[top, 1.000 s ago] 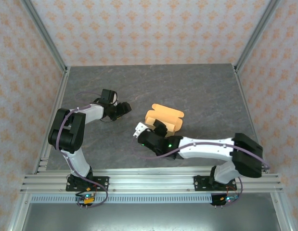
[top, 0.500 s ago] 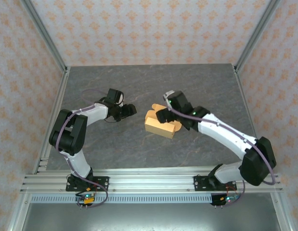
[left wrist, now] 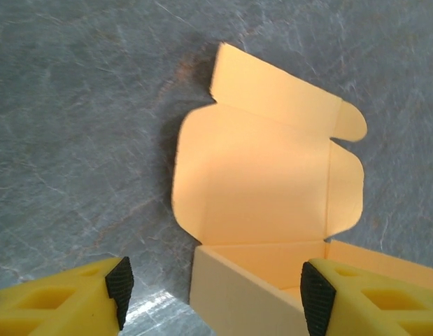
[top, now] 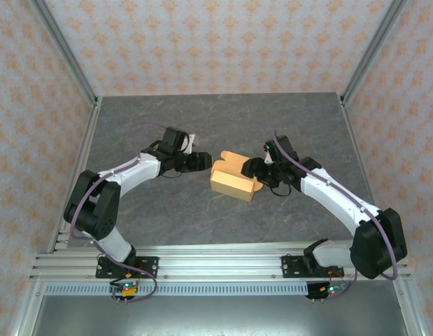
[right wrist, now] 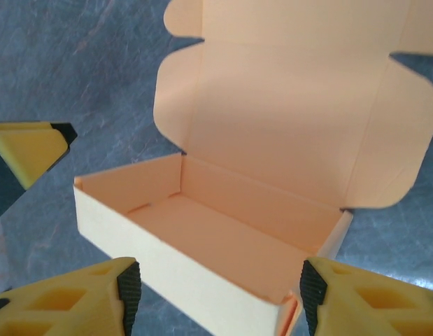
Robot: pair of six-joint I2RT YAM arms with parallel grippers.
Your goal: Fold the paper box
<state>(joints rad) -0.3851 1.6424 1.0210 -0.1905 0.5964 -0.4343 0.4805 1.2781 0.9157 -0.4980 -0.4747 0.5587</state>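
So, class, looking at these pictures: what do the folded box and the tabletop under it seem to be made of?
The paper box: thin cardboard or stiff paper, matte light orange. The signs are crisp creases, die-cut rounded flaps and thin edges. The table: dark grey, marble-veined, with a slight sheen. It may be printed laminate or stone, I cannot tell which.

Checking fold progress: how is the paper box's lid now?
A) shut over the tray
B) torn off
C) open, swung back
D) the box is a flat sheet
C: in the right wrist view the paper box stands walls up, inside bare, its lid swung back behind.
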